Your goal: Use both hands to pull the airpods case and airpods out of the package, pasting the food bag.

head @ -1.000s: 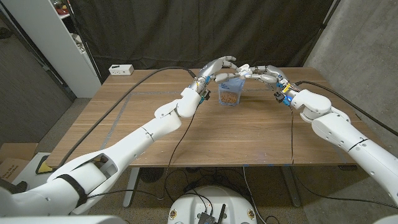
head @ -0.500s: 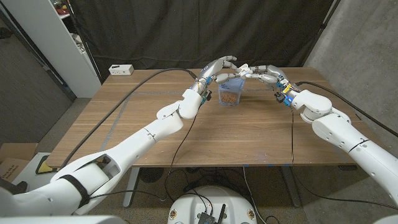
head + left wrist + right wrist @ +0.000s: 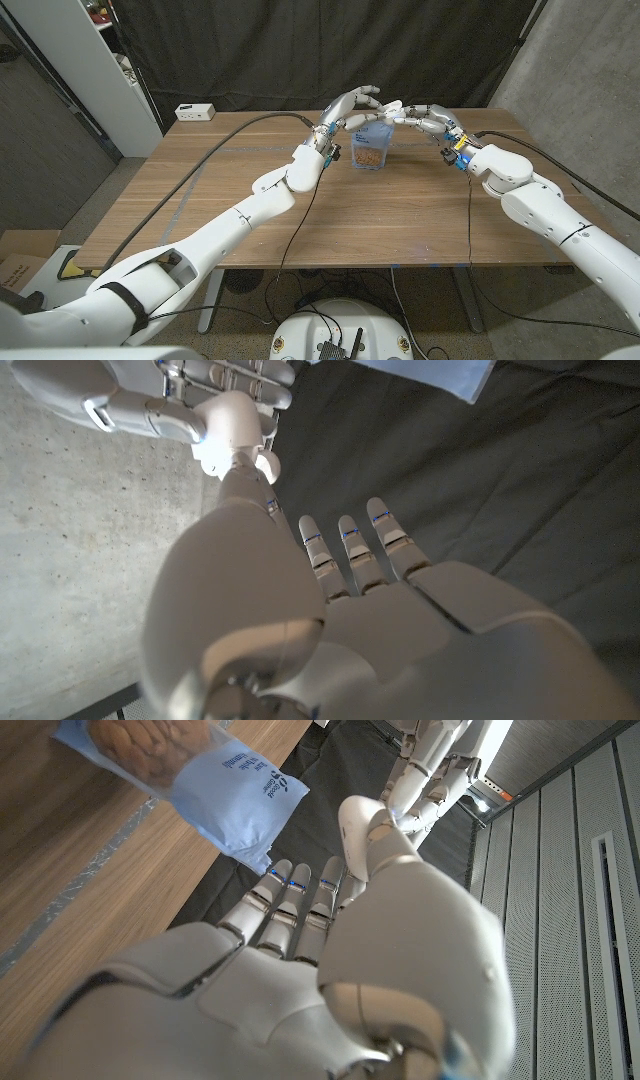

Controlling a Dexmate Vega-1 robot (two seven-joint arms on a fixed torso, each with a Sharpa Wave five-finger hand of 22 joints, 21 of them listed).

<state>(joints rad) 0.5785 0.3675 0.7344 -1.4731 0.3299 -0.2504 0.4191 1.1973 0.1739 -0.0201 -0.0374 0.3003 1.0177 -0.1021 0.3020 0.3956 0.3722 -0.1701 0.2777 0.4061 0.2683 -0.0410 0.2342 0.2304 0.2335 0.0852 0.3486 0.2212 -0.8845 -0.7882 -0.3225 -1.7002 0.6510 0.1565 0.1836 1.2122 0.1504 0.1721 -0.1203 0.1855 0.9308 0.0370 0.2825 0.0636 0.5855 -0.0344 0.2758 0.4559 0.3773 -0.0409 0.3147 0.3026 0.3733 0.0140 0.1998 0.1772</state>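
- The food bag (image 3: 371, 146) is seen upright on the table (image 3: 400, 220), toward its far edge.
- A small white object above its top edge is met by the left hand (image 3: 352, 105) and right hand (image 3: 420, 117); whether it is actually pinched cannot be told.
- The bag is judged light, soft and crinkly; the top corners should be held.

My food bag (image 3: 370, 150) stands upright on the far middle of the table (image 3: 300, 215), well in from the near edge. It is a small pale blue pouch with a clear front showing brown, nut-like pieces inside. From my right wrist its blue top strip (image 3: 235, 795) carries printed writing and only seems to reach past the table's edge.
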